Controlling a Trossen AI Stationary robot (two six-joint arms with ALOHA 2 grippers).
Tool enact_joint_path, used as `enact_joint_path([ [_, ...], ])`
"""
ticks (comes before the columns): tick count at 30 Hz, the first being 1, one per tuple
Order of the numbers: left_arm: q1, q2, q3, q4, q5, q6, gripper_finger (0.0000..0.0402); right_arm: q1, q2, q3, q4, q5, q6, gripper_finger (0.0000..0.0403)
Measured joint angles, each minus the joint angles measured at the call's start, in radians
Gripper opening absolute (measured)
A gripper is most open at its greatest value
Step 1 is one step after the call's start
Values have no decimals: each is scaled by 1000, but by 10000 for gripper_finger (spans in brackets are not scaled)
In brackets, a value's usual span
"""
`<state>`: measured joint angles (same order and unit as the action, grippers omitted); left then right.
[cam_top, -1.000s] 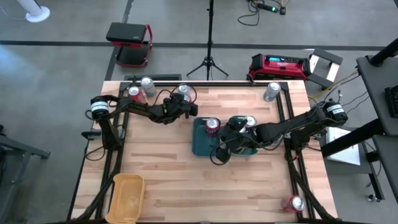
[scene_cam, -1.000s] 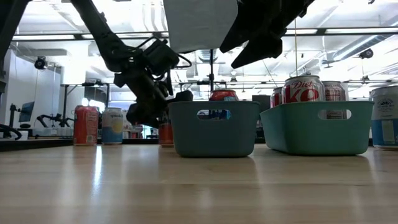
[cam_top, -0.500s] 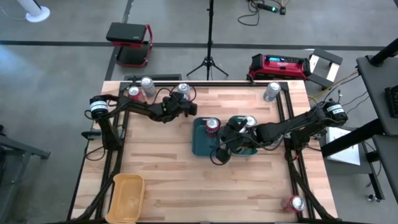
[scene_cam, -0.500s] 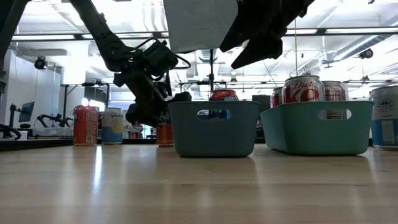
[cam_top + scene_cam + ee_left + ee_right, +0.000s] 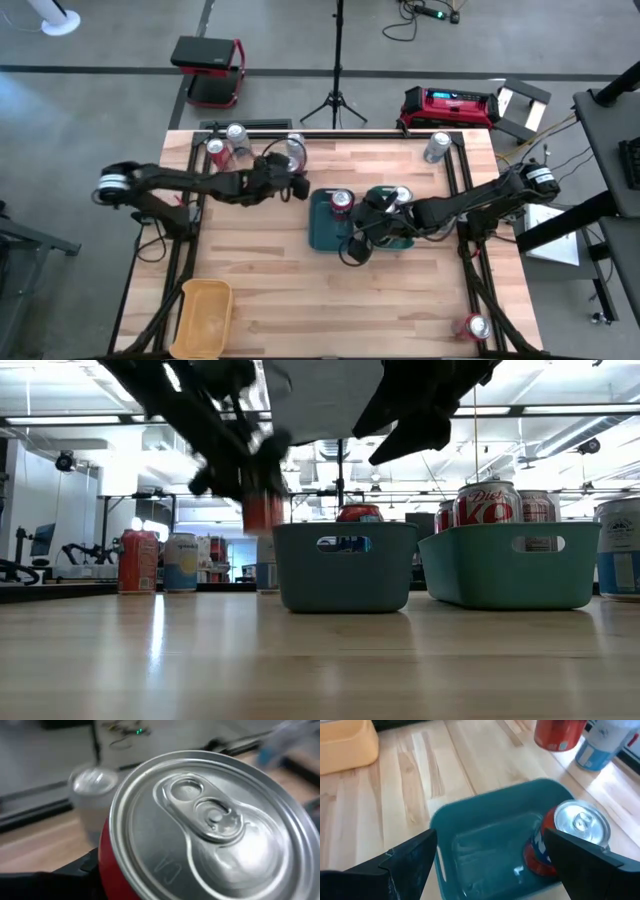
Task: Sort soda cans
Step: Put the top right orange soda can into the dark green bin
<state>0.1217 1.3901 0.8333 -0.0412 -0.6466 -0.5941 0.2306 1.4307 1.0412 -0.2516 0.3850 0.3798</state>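
- Left claw (image 5: 291, 186) pinching red soda can (image 5: 263, 512), lifted clear of bench (image 5: 270, 280), beside teal bin (image 5: 344, 567).
- Right claw (image 5: 487, 857) spread, hovering over that bin; second red can (image 5: 568, 840) stands inside.

At least ten soda cans (image 5: 437, 147), two teal bins (image 5: 326, 234), one yellow tray (image 5: 204, 317), two arms.

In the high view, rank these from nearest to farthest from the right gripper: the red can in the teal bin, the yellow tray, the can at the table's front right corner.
From the right gripper:
1. Red can in the teal bin, just behind the gripper, mid-table.
2. Can at the front right corner, off to the right.
3. Yellow tray, at the front left corner.
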Motion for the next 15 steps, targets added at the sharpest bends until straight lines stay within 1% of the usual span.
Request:
enact_joint_path([
  [4, -106, -102, 0, -1, -2, 64, 284, 31, 0, -3, 2, 17, -35, 361],
  [7, -197, -130, 0, 4, 0, 88, 284, 59, 5, -10, 0, 19, -37, 361],
  [11, -301, -113, 0, 21, 0, 86, 284, 102, 5, -13, 2, 52, -58, 361],
  [15, -353, -51, -1, 96, 9, 89, 285, 172, 5, -5, 3, 118, -91, 361],
])
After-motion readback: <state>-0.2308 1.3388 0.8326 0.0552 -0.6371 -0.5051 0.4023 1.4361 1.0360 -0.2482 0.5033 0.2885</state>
